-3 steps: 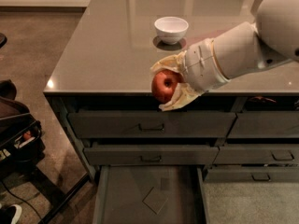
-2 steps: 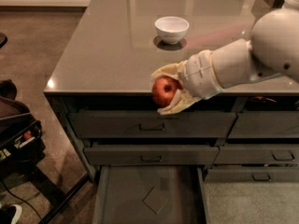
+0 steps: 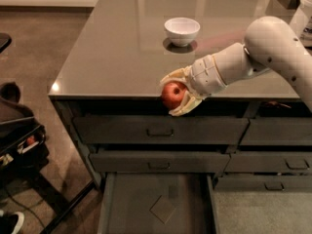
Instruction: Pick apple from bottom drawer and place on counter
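Camera view has the gripper (image 3: 171,99) pinching the apple (image 3: 174,93) at the front edge of the counter (image 3: 117,57) (white bowl (image 3: 182,29) behind). Below, the bottom drawer (image 3: 131,204) sits open

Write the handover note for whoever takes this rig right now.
The gripper is shut on the apple, at the front edge of the counter, above the drawer fronts.
The bottom drawer is pulled open.
A white bowl sits farther back on the counter.
Done: apple out of the drawer and lifted.
Left: move it over the counter, set it down short of the bowl, release.
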Available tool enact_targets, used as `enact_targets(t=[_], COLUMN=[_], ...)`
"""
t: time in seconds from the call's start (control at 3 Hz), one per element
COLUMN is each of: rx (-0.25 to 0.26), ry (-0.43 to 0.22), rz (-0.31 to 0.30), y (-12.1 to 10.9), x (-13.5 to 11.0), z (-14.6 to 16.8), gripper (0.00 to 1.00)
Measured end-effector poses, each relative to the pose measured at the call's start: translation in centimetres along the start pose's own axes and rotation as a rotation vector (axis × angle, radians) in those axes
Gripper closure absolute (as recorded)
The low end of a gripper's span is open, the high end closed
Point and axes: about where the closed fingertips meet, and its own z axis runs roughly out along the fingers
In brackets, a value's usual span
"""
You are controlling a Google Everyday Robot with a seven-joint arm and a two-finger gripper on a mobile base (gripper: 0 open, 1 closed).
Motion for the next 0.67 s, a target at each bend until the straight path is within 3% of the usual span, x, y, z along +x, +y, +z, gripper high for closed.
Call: enact_targets(t=[0.33, 0.67], rx=[0.0, -0.015], ry=[0.0, -0.011], rz=[0.0, -0.025], y=[0.0, -2.0], x=[-0.3, -0.4], z=[-0.2, 0.2], gripper=[1.0, 1.0])
